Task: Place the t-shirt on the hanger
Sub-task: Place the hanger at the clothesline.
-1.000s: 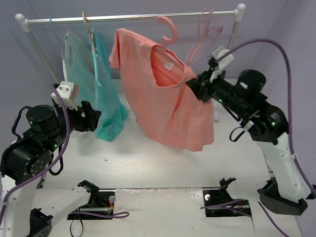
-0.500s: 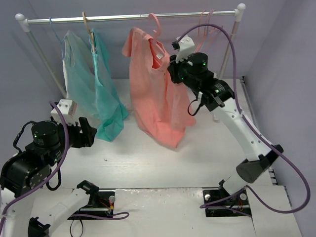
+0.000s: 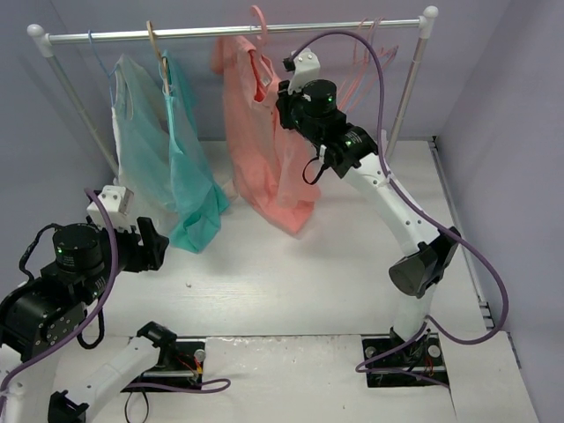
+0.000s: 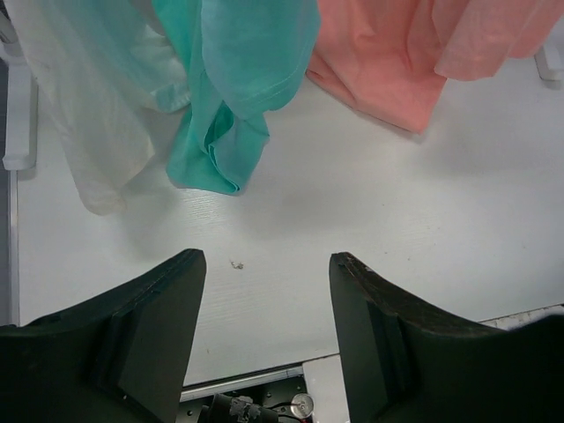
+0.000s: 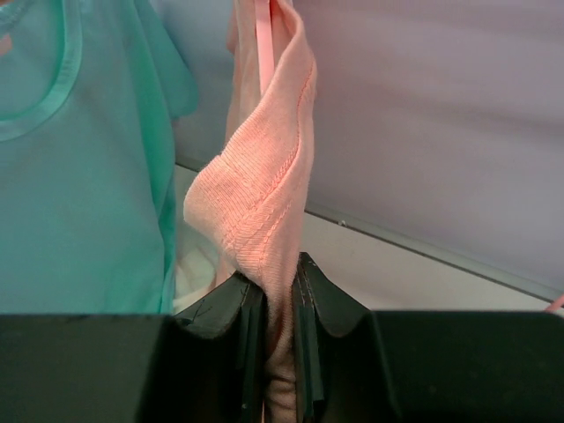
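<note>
I read the right gripper [image 5: 278,286] clamped on a fold of the t-shirt [image 3: 264,159]. The shirt hangs on the hanger [image 3: 257,16] at upper centre, by the rail [image 3: 115,35] (hook contact unclear). The left gripper [image 4: 264,264], lower left, gapes and holds nothing.

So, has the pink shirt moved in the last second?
Yes. The t-shirt has swung left and up along the rail, away from the right post, carried by the right gripper. Its hanger hook is now at rail height.
</note>
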You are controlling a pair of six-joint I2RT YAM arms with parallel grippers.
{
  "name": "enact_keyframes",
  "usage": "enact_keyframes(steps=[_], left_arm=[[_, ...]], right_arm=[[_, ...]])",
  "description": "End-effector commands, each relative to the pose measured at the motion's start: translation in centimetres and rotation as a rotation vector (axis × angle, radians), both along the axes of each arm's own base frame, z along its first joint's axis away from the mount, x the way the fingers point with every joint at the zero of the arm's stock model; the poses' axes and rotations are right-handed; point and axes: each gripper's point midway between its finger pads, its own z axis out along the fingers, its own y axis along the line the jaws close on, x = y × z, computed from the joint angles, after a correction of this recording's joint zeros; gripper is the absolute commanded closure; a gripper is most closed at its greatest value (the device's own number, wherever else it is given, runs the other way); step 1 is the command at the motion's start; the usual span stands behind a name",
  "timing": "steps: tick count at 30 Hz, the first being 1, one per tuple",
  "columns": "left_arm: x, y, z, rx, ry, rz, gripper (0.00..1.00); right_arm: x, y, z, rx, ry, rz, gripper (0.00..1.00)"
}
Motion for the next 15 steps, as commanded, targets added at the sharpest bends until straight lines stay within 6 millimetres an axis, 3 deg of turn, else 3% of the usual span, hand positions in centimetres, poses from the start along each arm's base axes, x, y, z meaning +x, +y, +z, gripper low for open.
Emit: enact_keyframes(steps=[1,15], left_arm=[[0.2,0.6,0.4,0.001,-0.017,0.036,0.42],[-0.7,0.6,-0.2,0.011,0.015,0.016,0.42]], right_arm=[[-0.9,0.8,9.7,0.195,-0.233,0.019,1.00],[-0.5,7.7,4.8,0.179,-0.162,0.097,1.00]])
